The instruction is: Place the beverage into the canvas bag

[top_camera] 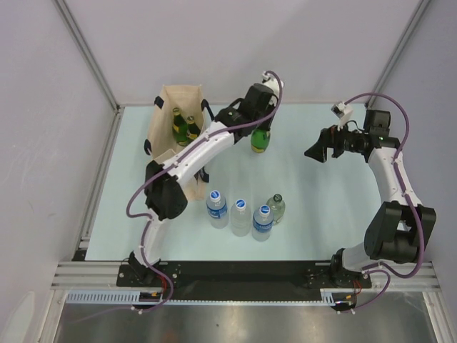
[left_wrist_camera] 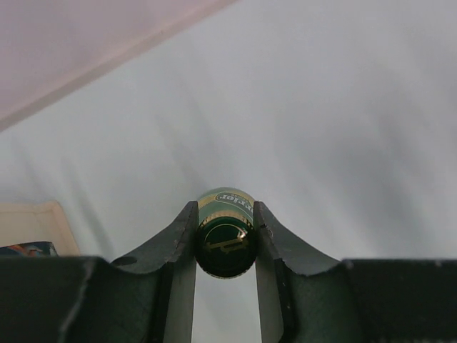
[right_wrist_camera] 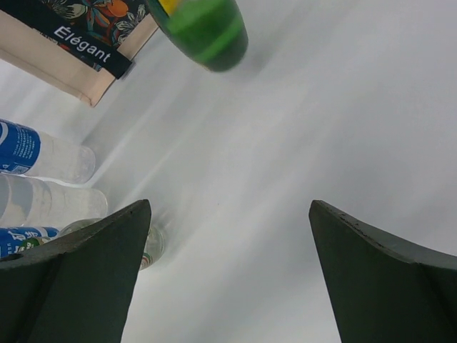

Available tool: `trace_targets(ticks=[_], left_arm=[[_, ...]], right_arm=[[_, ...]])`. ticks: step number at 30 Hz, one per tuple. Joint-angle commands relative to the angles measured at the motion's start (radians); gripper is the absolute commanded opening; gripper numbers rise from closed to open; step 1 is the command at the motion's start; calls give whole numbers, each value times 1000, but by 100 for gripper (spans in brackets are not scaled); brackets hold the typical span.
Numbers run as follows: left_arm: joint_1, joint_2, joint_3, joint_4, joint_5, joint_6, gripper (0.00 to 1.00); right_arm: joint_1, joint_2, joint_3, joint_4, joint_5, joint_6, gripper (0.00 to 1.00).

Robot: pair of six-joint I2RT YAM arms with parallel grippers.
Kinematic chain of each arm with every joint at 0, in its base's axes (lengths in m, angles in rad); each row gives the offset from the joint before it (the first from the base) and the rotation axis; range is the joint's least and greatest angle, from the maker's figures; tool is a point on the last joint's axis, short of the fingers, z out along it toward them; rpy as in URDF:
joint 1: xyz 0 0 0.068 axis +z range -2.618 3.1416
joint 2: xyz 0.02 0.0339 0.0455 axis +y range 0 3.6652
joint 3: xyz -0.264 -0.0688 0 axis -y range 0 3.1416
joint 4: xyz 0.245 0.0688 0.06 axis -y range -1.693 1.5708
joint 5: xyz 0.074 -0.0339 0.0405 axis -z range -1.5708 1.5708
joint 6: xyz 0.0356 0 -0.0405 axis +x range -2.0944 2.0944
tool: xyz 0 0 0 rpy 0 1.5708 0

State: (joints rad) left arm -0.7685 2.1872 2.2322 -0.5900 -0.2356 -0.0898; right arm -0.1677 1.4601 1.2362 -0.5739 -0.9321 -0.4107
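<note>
My left gripper [top_camera: 263, 127] is shut on the neck of a green glass bottle [top_camera: 260, 139] and holds it over the table, right of the canvas bag [top_camera: 166, 143]. In the left wrist view the bottle's cap [left_wrist_camera: 226, 245] sits clamped between the two fingers [left_wrist_camera: 265, 243]. The beige canvas bag stands upright at the back left, with two green bottles [top_camera: 184, 125] inside. Its printed patch [right_wrist_camera: 86, 28] and the held bottle's base [right_wrist_camera: 203, 28] show in the right wrist view. My right gripper [top_camera: 318, 151] is open and empty, raised at the right.
Three clear water bottles with blue caps [top_camera: 239, 216] and a clear bottle with a dark cap [top_camera: 276, 207] stand in a row on the table [top_camera: 314, 207] in front of the bag. The enclosure's walls rise behind and at both sides.
</note>
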Motion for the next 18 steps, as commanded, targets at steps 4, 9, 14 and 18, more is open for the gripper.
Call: trace_targets(ticks=[4, 9, 14, 18], left_arm=[[57, -355, 67, 141, 25, 22, 0], [110, -441, 75, 136, 25, -21, 0], [175, -507, 78, 127, 5, -27, 0], [222, -563, 72, 110, -10, -22, 0]], right_arm=[[-4, -44, -27, 28, -20, 27, 100], [-4, -46, -41, 31, -22, 29, 100], [-3, -40, -46, 31, -19, 27, 100], [-1, -37, -47, 26, -14, 23, 100]])
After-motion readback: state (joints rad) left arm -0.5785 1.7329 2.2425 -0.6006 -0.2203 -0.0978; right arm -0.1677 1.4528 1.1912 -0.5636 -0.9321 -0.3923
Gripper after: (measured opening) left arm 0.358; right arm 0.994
